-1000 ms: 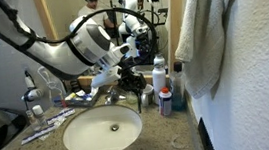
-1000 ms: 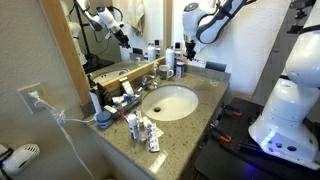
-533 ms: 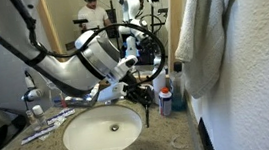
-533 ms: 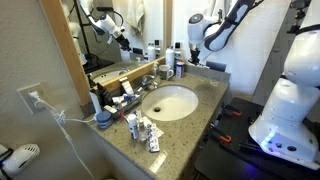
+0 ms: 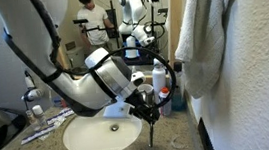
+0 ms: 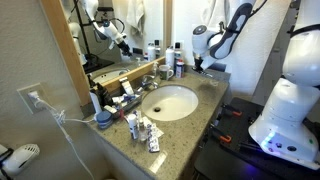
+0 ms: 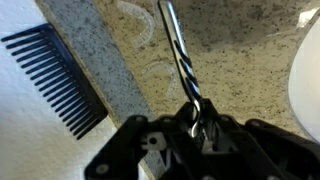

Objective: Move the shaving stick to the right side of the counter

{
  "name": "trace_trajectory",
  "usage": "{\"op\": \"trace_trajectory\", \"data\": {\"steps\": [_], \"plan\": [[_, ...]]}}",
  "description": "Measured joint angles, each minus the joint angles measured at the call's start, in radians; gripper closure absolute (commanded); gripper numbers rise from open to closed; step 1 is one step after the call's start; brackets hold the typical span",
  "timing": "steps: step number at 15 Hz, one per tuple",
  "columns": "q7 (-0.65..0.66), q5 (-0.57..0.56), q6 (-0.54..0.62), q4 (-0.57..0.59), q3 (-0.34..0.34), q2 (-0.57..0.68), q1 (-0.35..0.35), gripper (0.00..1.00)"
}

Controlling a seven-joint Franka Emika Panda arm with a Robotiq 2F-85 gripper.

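Lying at the left of the wrist view, a black comb, clear only in this view, borders the speckled table, over which the end effector clamps the silver shaving stick, the white sink's rim at far right.

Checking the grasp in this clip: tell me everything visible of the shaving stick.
The shaving stick is a slim, silver, glossy rod with dark streaks, metal by its look. One end is pinched in the gripper; the rest juts free over the speckled counter. In an exterior view it hangs roughly upright near the rim of the sink.
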Motion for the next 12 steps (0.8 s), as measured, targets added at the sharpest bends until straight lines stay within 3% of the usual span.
{"op": "trace_trajectory", "data": {"steps": [12], "plan": [[0.092,0.002,0.065,0.010,-0.007,0.158,-0.010,0.96]]}}
